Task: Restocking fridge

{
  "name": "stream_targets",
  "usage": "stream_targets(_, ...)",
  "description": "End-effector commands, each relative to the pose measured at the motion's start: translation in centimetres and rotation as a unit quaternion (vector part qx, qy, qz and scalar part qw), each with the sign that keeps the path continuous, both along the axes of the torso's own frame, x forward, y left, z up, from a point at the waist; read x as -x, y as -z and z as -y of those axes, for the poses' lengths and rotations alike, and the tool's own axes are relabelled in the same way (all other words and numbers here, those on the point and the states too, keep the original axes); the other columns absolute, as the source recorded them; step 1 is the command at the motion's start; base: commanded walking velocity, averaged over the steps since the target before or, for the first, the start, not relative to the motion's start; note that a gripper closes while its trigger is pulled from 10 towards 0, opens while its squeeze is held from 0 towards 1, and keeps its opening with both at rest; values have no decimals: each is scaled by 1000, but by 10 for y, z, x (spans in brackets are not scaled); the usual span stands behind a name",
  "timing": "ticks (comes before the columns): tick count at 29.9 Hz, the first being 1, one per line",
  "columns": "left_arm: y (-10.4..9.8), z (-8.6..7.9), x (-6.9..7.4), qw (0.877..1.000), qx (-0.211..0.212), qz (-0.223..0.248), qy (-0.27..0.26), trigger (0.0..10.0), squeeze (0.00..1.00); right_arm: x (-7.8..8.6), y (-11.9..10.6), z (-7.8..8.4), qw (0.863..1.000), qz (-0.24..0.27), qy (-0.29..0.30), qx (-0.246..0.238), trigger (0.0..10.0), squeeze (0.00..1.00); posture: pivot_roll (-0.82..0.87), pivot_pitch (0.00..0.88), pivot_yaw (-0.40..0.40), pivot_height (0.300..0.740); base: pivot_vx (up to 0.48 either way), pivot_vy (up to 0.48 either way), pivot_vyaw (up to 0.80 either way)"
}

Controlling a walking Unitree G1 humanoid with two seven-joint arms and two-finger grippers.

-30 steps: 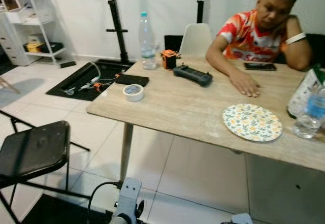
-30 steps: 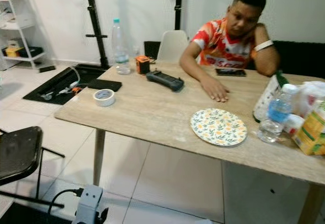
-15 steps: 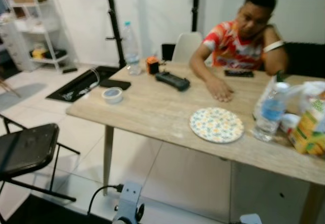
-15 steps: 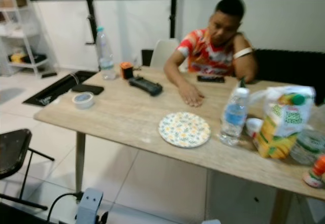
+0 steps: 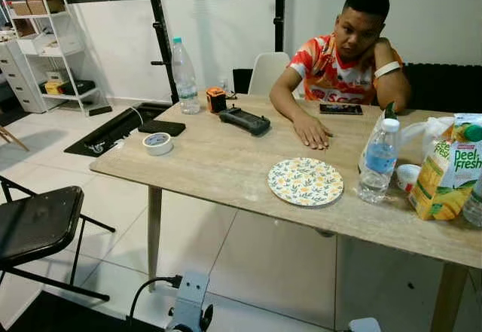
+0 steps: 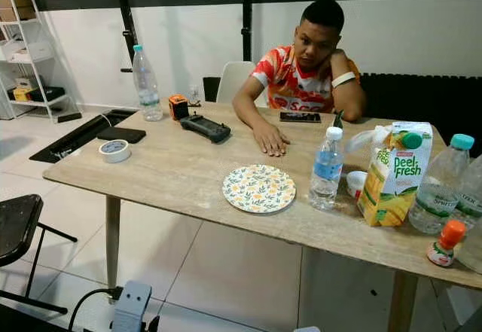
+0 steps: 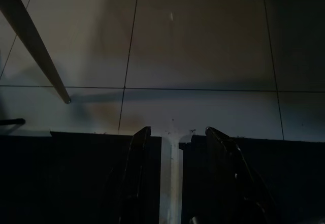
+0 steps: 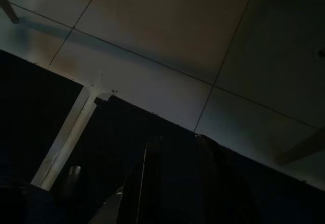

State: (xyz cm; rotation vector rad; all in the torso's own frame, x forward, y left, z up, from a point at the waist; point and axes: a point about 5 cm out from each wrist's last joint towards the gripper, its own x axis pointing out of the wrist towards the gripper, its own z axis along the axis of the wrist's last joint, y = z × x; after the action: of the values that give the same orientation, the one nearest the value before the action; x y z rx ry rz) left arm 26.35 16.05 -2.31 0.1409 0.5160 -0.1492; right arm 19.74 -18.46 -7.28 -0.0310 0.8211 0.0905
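Two grippers are hung low over the tiled floor (image 7: 203,46), left gripper (image 7: 175,132) and right gripper (image 8: 175,145) each parted slightly, nothing held. Juice carton (image 6: 394,172) and water bottle (image 6: 327,168) are seen up on the table (image 6: 173,174), well apart from both, beside a floral plate (image 6: 258,188).

Light wood table (image 6: 173,174) on a white tile floor (image 6: 248,272). On it, robot's left to right: tape roll (image 6: 114,150), black pad (image 6: 120,134), tall water bottle (image 6: 145,83), small orange-black box (image 6: 178,107), black handset (image 6: 202,128), floral plate (image 6: 258,188), phone (image 6: 300,117), small water bottle (image 6: 327,169), white cup (image 6: 355,184), juice carton (image 6: 392,174), more bottles (image 6: 437,196), small orange-capped bottle (image 6: 444,243). A person's hand (image 6: 270,139) rests flat on the top. Black folding chair (image 5: 38,223) stands on the floor nearby.
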Motion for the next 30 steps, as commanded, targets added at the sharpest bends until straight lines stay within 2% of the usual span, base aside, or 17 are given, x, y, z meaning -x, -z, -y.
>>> stream_targets(1, 6, -8, 6, 1000, -2, -15, -17, 10000, 0, -1, 0, -4, 1000, -2, -7, -1, 10000, 0, -14, 97, 52, 740, 0, 0, 0)
stream_targets(7, 6, -8, 7, 1000, -2, -16, -19, 10000, 0, -2, 0, -3, 1000, -4, -8, 1, 10000, 0, -14, 97, 50, 740, 0, 0, 0)
stream_targets(20, 7, -8, 8, 1000, -2, -17, -17, 10000, 0, -2, 0, -4, 1000, -5, -10, 0, 10000, 0, -14, 96, 49, 740, 0, 0, -800)
stream_targets(25, 7, -7, 9, 1000, -5, -15, -3, 10000, 0, -3, -1, -4, 1000, -1, -8, 2, 10000, 0, -14, 97, 50, 740, 0, 0, 0)
stream_targets(30, 7, -4, 9, 1000, -3, -16, 1, 10000, 0, -3, -1, -4, 1000, -2, -8, 2, 10000, 0, -15, 97, 48, 740, 0, -480, 0)
